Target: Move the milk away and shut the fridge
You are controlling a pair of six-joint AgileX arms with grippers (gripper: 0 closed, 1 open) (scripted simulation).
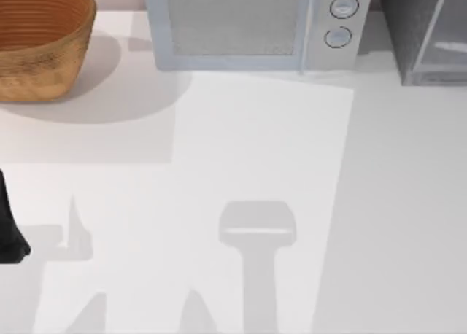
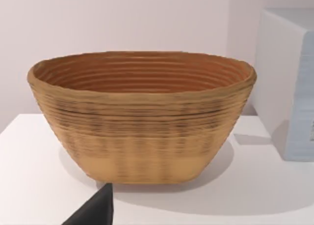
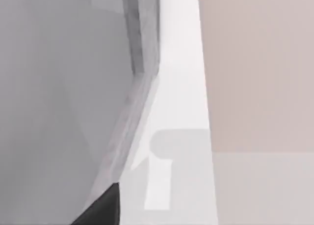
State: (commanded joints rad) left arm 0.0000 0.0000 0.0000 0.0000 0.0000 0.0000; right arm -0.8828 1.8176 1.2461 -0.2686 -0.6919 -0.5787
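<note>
The fridge (image 1: 408, 28) stands at the table's far right corner, dark-grey and speckled, with its pale-framed glassy door panel (image 1: 446, 35) facing front. In the right wrist view that grey panel (image 3: 59, 87) and its pale frame (image 3: 142, 33) sit very close, and one dark fingertip (image 3: 105, 208) of my right gripper lies beside the frame's lower edge. The milk is out of view. My left arm (image 1: 11, 232) rests as a black shape at the table's left edge. One of its fingertips (image 2: 98, 210) points toward the basket.
A woven brown basket (image 1: 36, 49) (image 2: 142, 122) stands at the far left corner. A light-grey microwave (image 1: 241, 28) (image 2: 289, 87) with two round knobs stands at the back centre, between basket and fridge. The white table (image 1: 292, 166) stretches in front of them.
</note>
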